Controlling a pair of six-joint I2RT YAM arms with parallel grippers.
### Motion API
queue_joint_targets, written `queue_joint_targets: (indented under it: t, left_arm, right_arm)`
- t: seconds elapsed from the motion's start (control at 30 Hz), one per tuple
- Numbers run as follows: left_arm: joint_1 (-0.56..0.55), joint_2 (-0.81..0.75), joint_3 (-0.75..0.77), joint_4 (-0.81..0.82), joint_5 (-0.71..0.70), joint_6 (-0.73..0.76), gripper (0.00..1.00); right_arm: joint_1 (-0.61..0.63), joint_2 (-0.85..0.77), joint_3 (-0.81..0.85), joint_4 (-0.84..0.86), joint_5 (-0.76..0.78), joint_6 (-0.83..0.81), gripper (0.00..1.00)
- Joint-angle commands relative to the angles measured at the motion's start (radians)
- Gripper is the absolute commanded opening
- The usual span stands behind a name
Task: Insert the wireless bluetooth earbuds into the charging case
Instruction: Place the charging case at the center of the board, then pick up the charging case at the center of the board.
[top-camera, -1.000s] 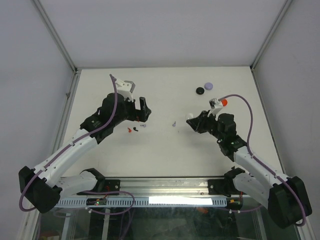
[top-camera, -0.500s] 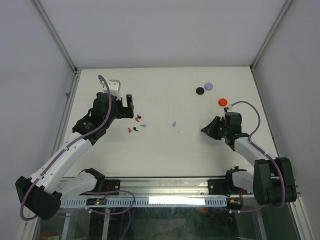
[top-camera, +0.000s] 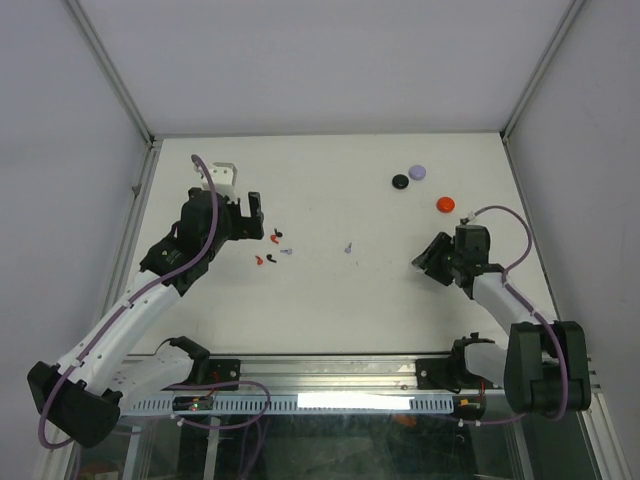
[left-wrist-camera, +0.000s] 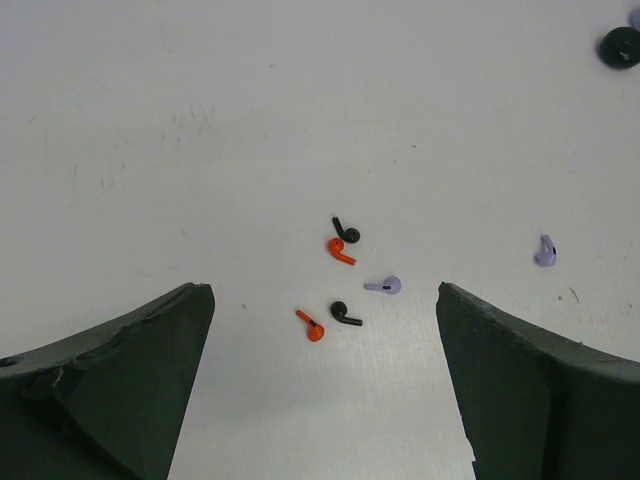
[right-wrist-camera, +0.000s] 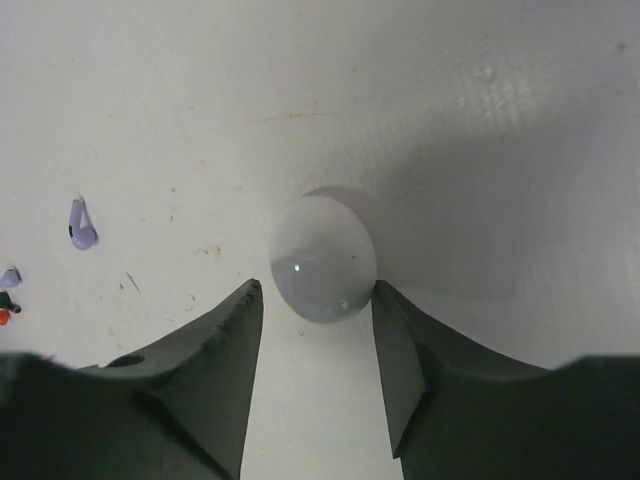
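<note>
Tiny coloured plastic earbuds (left-wrist-camera: 341, 250) lay 12 o'clock of wide-apart left gripper (left-wrist-camera: 325, 290), right gripper (right-wrist-camera: 316, 287), jaws part-spread, flanked white round case (right-wrist-camera: 323, 250).

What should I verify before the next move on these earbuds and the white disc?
1. Left claw open wide: ok.
2. Earbuds in front of the left claw: ok; five lie loose on the table ahead of its fingers, and a sixth lies off to the side.
3. A single bud free to pick: ok for the purple earbud; not ok for the black earbud, which lies close against a red earbud.
4. Right claw holding the white disc: cannot tell; its fingers flank the disc closely.
5. Disc open to take a bud: cannot tell.
6. Arms well apart: ok in the top view.
</note>
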Motion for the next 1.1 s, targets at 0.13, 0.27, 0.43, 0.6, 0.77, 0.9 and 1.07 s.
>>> queue_joint_targets:
  t: [0.13,0.27,0.43,0.6,0.77,0.9,1.07]
  left_arm:
    - [0.026,-0.043,0.0,0.017,0.022,0.023,0.99]
    - [0.033,-0.068,-0.012,0.021,0.045,0.02,0.99]
    - [0.042,-0.074,-0.015,0.02,0.046,0.019,0.99]
    - [0.047,-0.073,-0.015,0.022,0.075,0.015,0.99]
    - [0.05,-0.066,-0.018,0.023,0.086,0.015,0.99]
    - [0.059,-0.063,-0.018,0.023,0.096,0.014,0.99]
    - [0.072,-0.052,-0.019,0.026,0.117,0.014,0.99]
  right_arm:
    - [-0.004,-0.02,0.183,-0.056,0.213,-0.092,0.57]
    - [-0.004,0.08,0.267,-0.019,0.295,-0.168,0.61]
    - [-0.018,0.258,0.398,0.009,0.341,-0.242,0.69]
    - [-0.052,0.412,0.523,0.039,0.343,-0.261,0.7]
    - [-0.115,0.539,0.645,0.062,0.237,-0.341,0.72]
    - [-0.13,0.634,0.749,0.013,0.222,-0.372,0.76]
    - [-0.135,0.711,0.828,-0.014,0.197,-0.425,0.76]
